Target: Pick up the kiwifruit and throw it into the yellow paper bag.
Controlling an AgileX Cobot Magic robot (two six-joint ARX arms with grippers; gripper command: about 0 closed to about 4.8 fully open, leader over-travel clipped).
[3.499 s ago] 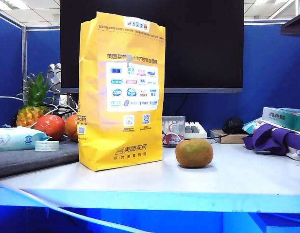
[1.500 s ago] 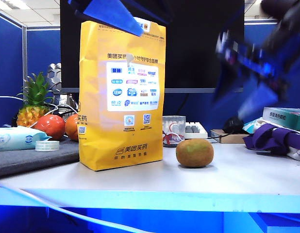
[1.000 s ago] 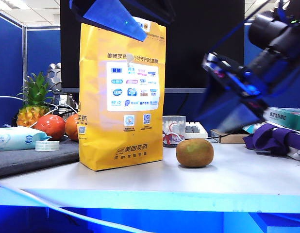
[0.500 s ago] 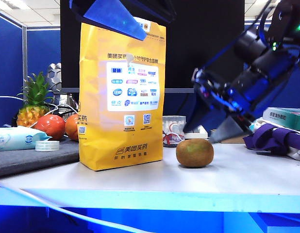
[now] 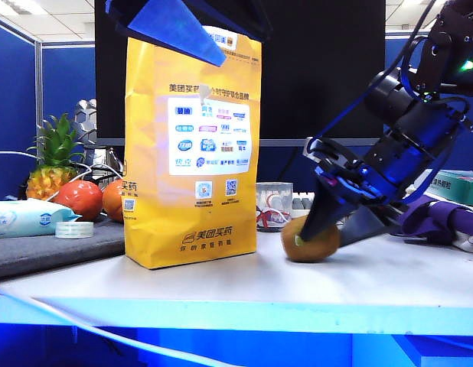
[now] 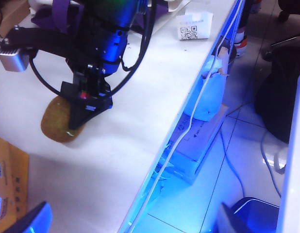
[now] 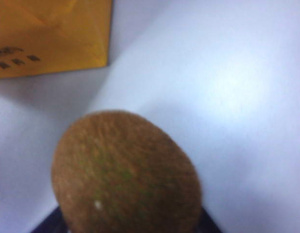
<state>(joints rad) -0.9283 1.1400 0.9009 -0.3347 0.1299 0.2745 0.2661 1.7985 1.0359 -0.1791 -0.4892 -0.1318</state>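
The right gripper (image 5: 332, 229) is down on the white tabletop (image 5: 244, 287), its dark fingers clenched on either side of the small fuzzy brown-green kiwifruit (image 5: 307, 241), which rests on the table between them. The tall bright-yellow paper bag (image 5: 192, 145) with its white printed panel stands upright beside this claw, apart from the fruit. The left gripper (image 5: 175, 27) hangs above the bag's top edge; its blue fingers are open.

Black jointed arm (image 5: 409, 122) with looping cables, dark wedge-shaped tool (image 5: 332, 222), green light.
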